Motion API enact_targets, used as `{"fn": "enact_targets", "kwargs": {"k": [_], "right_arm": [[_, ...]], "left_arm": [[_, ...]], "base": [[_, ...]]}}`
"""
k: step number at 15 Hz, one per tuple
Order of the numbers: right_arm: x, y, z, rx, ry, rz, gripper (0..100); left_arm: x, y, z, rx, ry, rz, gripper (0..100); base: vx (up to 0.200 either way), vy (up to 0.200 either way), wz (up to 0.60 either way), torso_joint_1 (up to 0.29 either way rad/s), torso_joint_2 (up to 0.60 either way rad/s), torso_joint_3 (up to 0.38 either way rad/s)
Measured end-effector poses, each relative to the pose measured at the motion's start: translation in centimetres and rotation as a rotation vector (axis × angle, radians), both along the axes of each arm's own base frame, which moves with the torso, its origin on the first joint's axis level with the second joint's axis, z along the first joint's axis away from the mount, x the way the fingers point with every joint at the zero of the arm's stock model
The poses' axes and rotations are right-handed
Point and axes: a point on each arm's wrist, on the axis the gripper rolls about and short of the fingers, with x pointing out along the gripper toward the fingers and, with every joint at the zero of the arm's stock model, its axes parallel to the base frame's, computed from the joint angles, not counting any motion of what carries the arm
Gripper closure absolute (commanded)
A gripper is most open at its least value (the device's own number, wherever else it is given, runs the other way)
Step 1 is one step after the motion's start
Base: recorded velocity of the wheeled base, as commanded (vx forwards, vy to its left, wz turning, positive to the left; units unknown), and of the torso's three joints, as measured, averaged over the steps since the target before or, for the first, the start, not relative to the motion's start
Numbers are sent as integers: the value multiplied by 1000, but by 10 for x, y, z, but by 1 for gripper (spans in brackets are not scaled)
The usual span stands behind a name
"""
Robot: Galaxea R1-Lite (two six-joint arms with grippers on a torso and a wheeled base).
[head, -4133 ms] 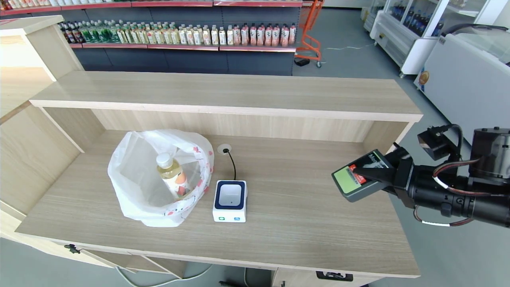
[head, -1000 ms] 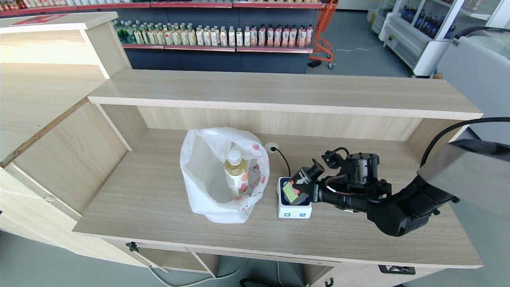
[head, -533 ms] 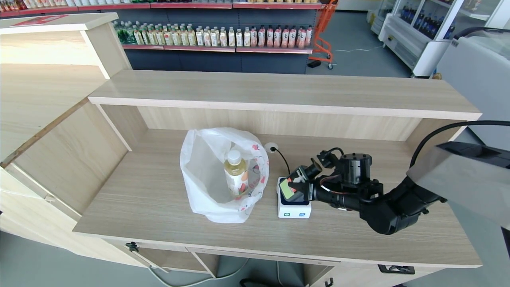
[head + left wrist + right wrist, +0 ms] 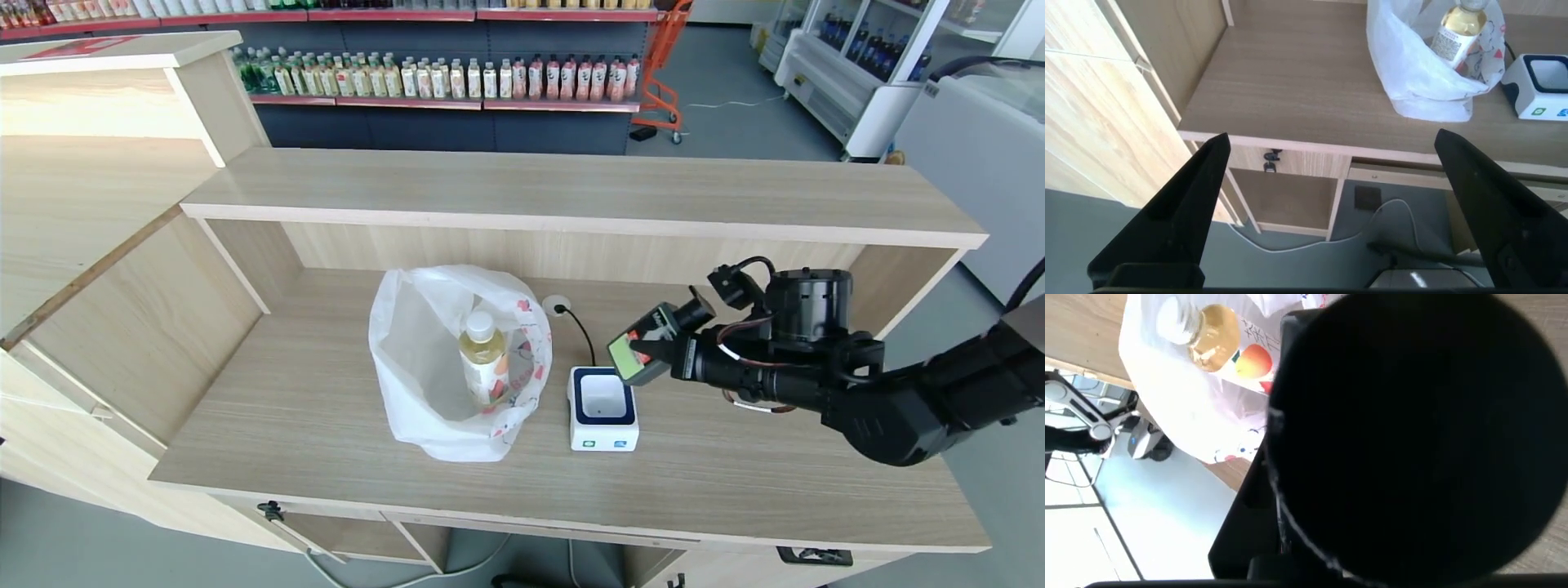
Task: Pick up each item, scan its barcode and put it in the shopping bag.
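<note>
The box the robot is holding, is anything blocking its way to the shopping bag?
Nothing visible does. The box, in the right end effector, hangs above the counter. The scanner sits lower, on the counter between box and shopping bag. The bag is open, with a bottle standing inside.

Lighting: bright, even, from overhead. Shadows: faint, soft-edged on the surface (image 4: 326, 408) below the right hand (image 4: 643, 353). Glare: pale sheen on the shopping bag (image 4: 416, 359) left of the hand. Distortion: straight surface edges bow toward frame borders.
</note>
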Motion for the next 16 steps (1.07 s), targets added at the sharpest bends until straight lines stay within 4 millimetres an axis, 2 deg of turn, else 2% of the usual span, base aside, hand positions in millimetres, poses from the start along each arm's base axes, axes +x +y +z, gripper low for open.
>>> {"fn": "enact_targets", "kwargs": {"k": [3,6,7,12,16], "right_arm": [[-13,-24,24,-36,-70,-39,100],[-21,-31,32,-69,-102,-42,100],[-24,-31,32,-81,-109,-36,100],[-49,-24,18,-213,-152,62,100],[-56,-9,7,-299,-191,156,100]], "left_arm": [[0,0,0,0,0,-1,0],[0,0,0,0,0,-1,0],[0,0,0,1,0,-1,0],[0,0,0,2,0,0,0],[0,0,0,2,0,-1,0]], "base": [[0,200,0,14,14,-2],[0,200,0,-1,4,2],[0,200,0,7,7,2],[0,0,0,0,0,0],[0,0,0,0,0,0]]}}
